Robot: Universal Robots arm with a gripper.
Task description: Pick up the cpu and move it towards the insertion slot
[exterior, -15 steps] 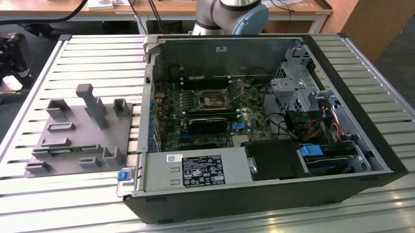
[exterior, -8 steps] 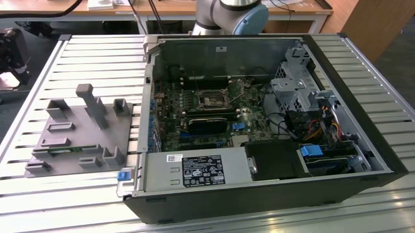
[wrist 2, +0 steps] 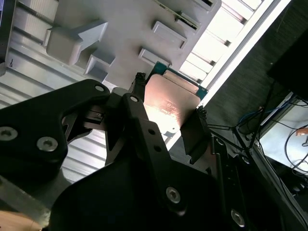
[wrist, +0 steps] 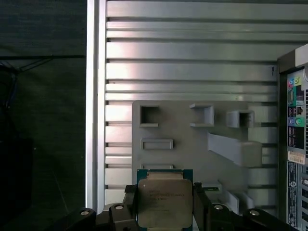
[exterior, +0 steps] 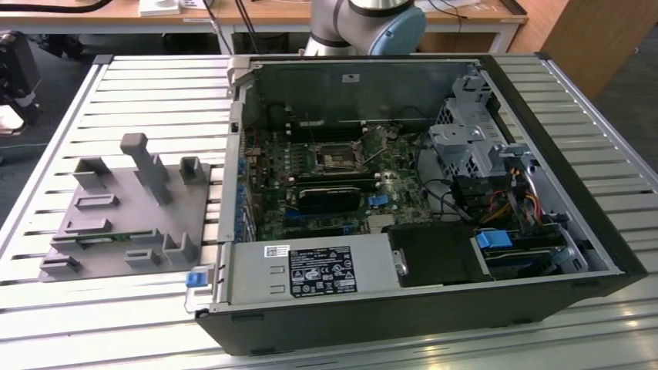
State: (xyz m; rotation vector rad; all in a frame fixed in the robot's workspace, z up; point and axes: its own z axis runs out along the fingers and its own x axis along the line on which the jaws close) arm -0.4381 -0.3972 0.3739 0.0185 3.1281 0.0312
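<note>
First wrist view: the gripper (wrist: 165, 207) points straight down, clamped on two opposite edges of the cpu (wrist: 162, 199), which is lifted above the grey fixture (wrist: 192, 144) near the slatted table's (wrist: 192, 48) edge. Pickup looks done and the carry is in hand. The insertion slot (exterior: 340, 158) lies well apart, inside the open computer case (exterior: 575, 200), so the move calls for a level, steady hold.

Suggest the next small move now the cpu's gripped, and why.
Probably carry the cpu toward the computer case, keeping height: the gripper has its jaws shut on it over the grey fixture, and the insertion slot lies inside the case's walls.
</note>
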